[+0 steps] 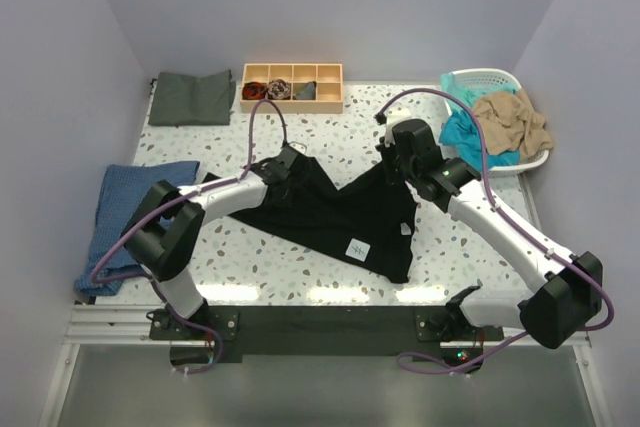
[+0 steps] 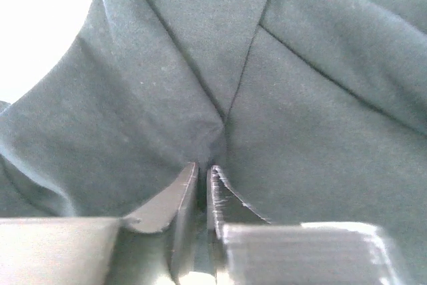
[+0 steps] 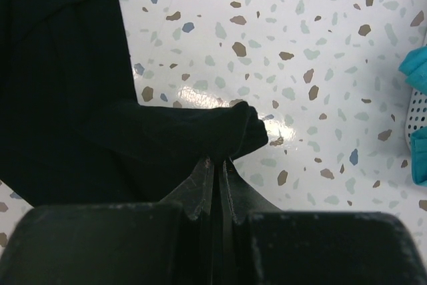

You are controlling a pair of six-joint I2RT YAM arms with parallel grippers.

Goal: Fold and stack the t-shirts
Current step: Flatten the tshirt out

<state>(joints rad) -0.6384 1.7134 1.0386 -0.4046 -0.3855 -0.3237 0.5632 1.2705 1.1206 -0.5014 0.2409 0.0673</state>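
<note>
I am seeing the black t-shirt (image 1: 330, 212) lying spread and wrinkled in the middle of the counter (image 1: 330, 132). My left fingers (image 2: 175, 199) are closing nearly together on a fold of its cloth at the far left part. My right fingers (image 3: 200, 188) are pinching a bunched corner of the same shirt at its far right side. The teal t-shirt (image 1: 462, 135) and the tan t-shirt (image 1: 515, 117) are lying in the white basket (image 1: 470, 78).

L pincer (image 2: 203, 179) clamped, R pincer (image 3: 218, 165) clamped
</note>
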